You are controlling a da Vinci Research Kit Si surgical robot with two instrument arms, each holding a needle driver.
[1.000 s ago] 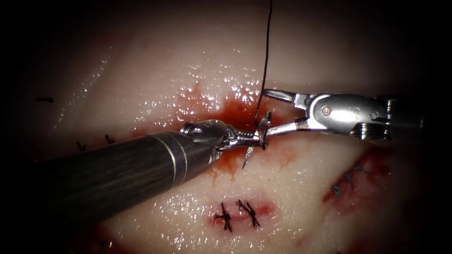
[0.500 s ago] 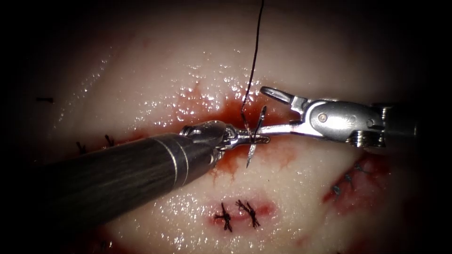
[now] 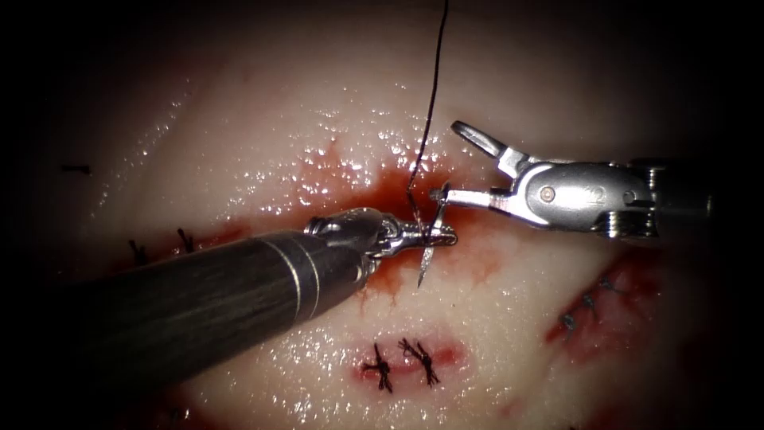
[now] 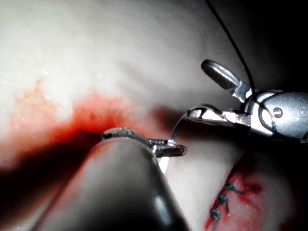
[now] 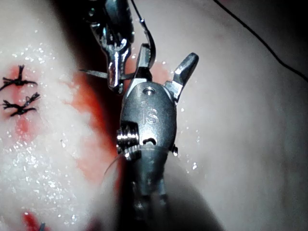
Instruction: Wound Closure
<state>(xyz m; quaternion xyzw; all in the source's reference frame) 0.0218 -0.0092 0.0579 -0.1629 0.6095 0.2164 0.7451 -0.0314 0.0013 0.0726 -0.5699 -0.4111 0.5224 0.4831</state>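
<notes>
The left gripper [image 3: 442, 234] is clamped on the needle [image 3: 430, 243] about midway along its curve, above the red fluid [image 3: 382, 191] that marks the cut [image 3: 398, 199] in the tissue [image 3: 517, 318]. The needle is free of the tissue, its long axis close to vertical in the endoscope view, the sharp tip pointing down toward the near side of the cut and the blunt end up, where the thread [image 3: 434, 87] leaves it and climbs out past the top edge. The right gripper [image 3: 458, 163] stands wide open with nothing in its grasp, its lower jaw level with and just beside the needle's upper end, its upper jaw angled up and away. Open pale tissue lies above and to the left of the tools; two finished stitches [image 3: 402, 365] sit well below the needle, and another stitched line [image 3: 585, 306] lies to the lower right. The left wrist view shows the needle [image 4: 175, 134] as an arc rising from the left gripper [image 4: 168, 149] to the tip of the right gripper's lower jaw, whether touching cannot be told. The right wrist view shows the right gripper [image 5: 166, 65] spread in a V, with the left gripper [image 5: 113, 72] beside it.
</notes>
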